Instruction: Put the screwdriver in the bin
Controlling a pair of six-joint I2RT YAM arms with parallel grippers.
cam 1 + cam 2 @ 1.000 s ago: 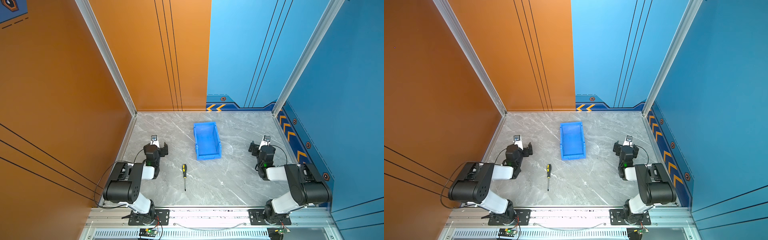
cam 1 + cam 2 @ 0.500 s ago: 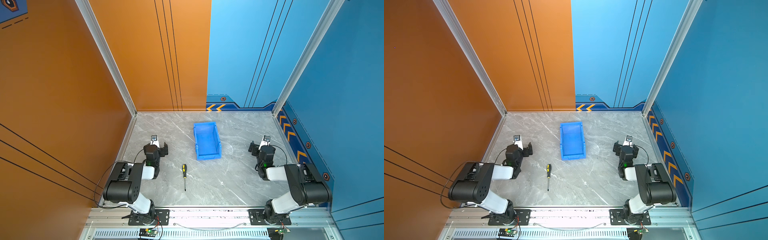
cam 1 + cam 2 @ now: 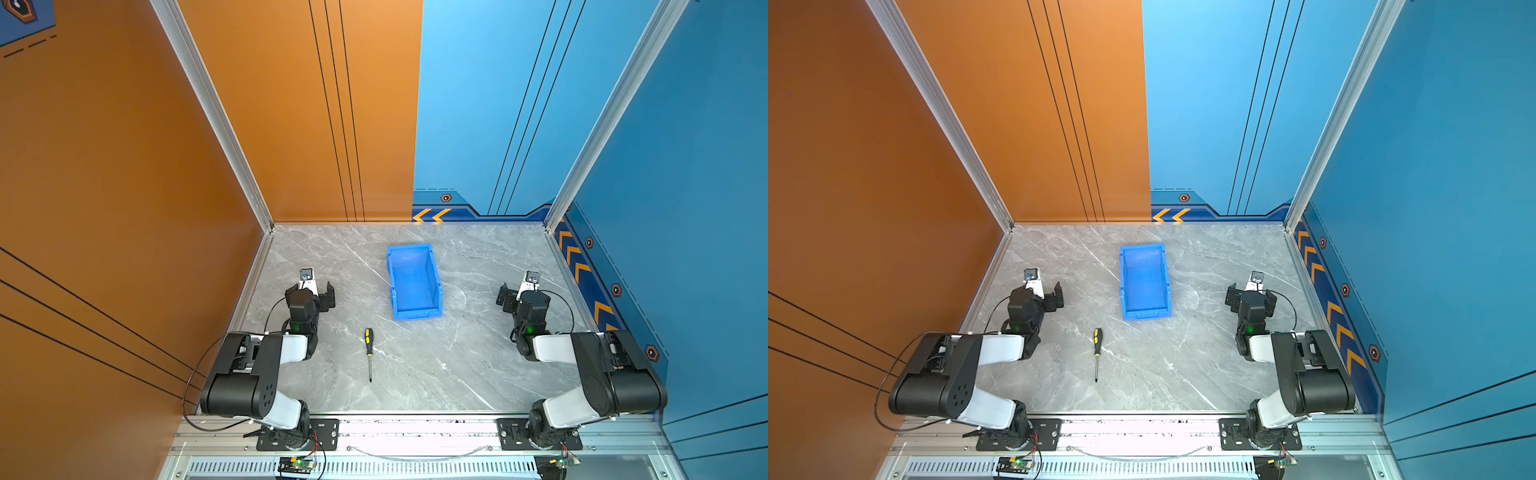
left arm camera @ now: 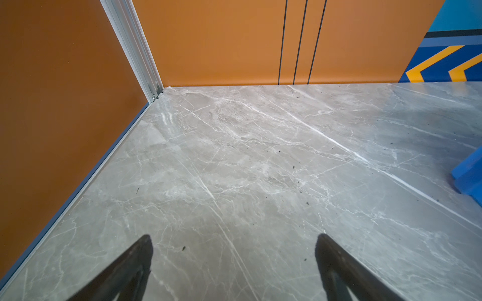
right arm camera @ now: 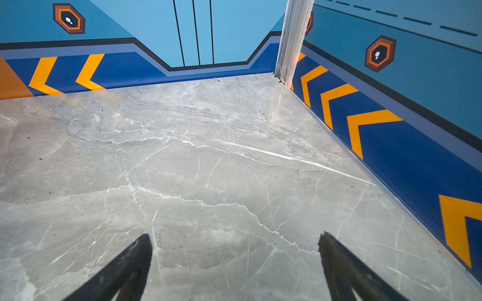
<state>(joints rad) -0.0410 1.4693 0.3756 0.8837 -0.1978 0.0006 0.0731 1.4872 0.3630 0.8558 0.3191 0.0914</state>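
Note:
The screwdriver (image 3: 368, 353) (image 3: 1096, 353) lies flat on the marble floor in both top views. Its black and yellow handle points toward the bin and its thin shaft toward the front rail. The blue bin (image 3: 391, 282) (image 3: 1122, 282) stands open and empty behind it, mid-floor. My left gripper (image 3: 316, 287) (image 3: 1044, 289) (image 4: 234, 238) rests open to the left of the screwdriver, with nothing between its fingers. My right gripper (image 3: 519, 291) (image 3: 1251, 291) (image 5: 235, 237) rests open at the far right, over bare floor. A corner of the bin (image 4: 469, 177) shows in the left wrist view.
Orange walls (image 3: 124, 166) close the left side and part of the back. Blue walls (image 3: 685, 166) close the right side and the rest of the back. A metal rail (image 3: 415, 428) carrying both arm bases runs along the front edge.

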